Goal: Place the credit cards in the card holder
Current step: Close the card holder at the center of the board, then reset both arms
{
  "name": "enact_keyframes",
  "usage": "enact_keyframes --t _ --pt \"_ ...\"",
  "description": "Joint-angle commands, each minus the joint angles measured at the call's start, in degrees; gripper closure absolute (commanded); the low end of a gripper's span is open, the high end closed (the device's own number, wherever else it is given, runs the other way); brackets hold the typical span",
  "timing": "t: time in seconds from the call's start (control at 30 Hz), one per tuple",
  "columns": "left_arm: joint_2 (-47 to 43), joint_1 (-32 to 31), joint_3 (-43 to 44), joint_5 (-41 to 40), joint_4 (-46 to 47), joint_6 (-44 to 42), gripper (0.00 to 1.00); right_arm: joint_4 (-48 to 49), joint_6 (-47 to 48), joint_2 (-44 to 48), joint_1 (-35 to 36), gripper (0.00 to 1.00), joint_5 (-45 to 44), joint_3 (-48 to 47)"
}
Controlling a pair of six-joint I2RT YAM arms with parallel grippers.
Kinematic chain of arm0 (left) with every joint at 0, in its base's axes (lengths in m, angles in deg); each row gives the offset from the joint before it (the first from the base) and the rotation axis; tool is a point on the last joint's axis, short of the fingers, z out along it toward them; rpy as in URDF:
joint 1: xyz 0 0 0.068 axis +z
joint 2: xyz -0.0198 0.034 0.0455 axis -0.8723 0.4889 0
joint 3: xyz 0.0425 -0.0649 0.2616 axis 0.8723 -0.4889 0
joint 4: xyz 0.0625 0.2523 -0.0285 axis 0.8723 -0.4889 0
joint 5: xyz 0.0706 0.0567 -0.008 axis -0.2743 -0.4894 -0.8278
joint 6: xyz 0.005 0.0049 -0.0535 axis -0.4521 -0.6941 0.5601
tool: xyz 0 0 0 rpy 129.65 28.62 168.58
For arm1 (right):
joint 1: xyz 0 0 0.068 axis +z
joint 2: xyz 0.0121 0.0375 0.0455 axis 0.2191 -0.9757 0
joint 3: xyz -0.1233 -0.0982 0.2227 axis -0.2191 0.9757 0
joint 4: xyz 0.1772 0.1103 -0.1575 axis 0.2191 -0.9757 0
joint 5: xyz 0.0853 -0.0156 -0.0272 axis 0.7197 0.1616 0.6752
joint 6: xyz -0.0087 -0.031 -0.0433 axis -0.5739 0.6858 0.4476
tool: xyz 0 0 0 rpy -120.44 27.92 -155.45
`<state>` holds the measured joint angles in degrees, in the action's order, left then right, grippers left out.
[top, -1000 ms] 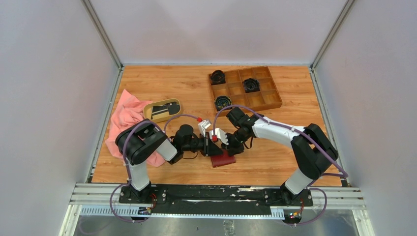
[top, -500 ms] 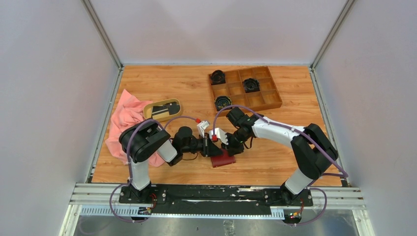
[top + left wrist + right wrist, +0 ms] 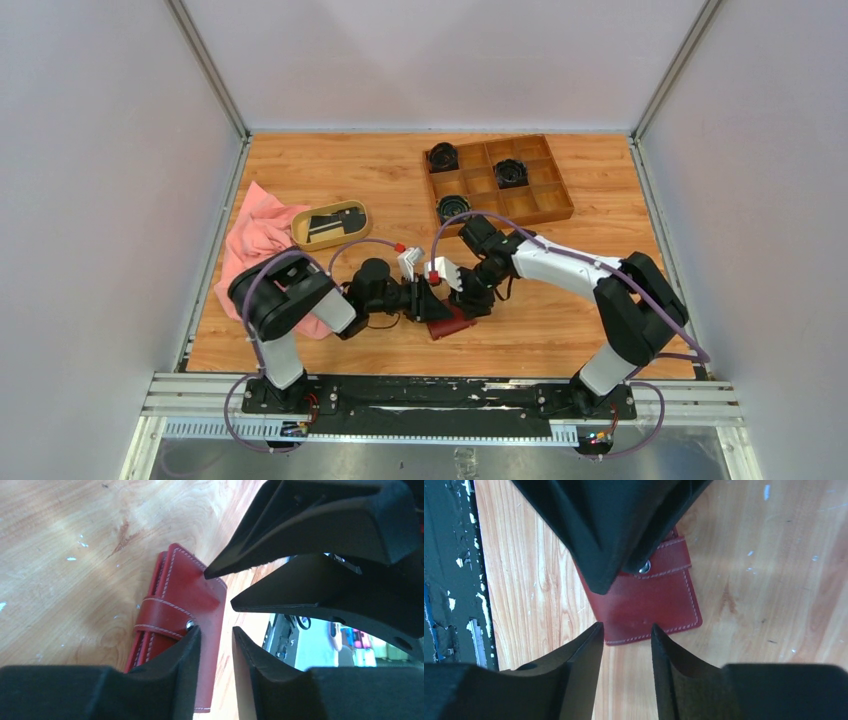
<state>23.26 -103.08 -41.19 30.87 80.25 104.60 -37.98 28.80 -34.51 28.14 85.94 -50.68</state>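
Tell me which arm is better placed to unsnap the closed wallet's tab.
Left, probably. The left end effector, slightly parted, has its tips right beside the snap tab of the card holder. The right end effector hovers over the holder's plain edge, away from the tab.

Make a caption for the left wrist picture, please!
Left gripper and right gripper face each other over the closed card holder on a wooden table.

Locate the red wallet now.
In the top view the wallet lies closed near the front middle of the table, under the left gripper and right gripper.
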Motion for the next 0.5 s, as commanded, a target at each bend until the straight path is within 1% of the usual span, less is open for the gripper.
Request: enact_keyframes --t 0.0,0.07,0.17,0.27,0.3,0.33,0.4,0.47 --pt "-8.6 0.1 -0.2 -4.0 -16.6 -3.1 0.59 -2.9 0.3 3.8 -0.2 0.53 -0.7 -2.2" --pt "-14.4 0.1 1.1 -4.7 -21.2 -4.2 0.51 -4.7 1.2 6.1 -1.8 0.50 1.1 -2.6" --pt "-23.2 0.5 3.2 -5.9 -28.9 -7.4 0.44 -7.2 3.3 10.6 -4.9 0.48 4.0 -3.2" --pt "-31.5 2.3 4.8 -7.3 -37.1 -11.9 0.36 -8.4 4.0 15.4 -8.6 0.47 3.7 -3.4" --pt "-34.3 3.3 5.5 -7.8 -40.5 -13.9 0.34 -8.7 4.0 17.4 -10.4 0.47 3.2 -3.5" --pt "-37.4 4.2 6.5 -8.4 -45.7 -16.0 0.32 -8.9 3.9 19.2 -12.4 0.45 3.2 -3.7" --pt "-43.5 6.1 9.7 -10.9 -55.1 -20.8 0.22 -9.2 3.3 23.3 -18.2 0.39 4.5 -4.5" --pt "-48.8 6.8 14.4 -15.0 -64.7 -26.4 0.10 -9.4 2.0 26.9 -25.3 0.29 7.7 -5.7"
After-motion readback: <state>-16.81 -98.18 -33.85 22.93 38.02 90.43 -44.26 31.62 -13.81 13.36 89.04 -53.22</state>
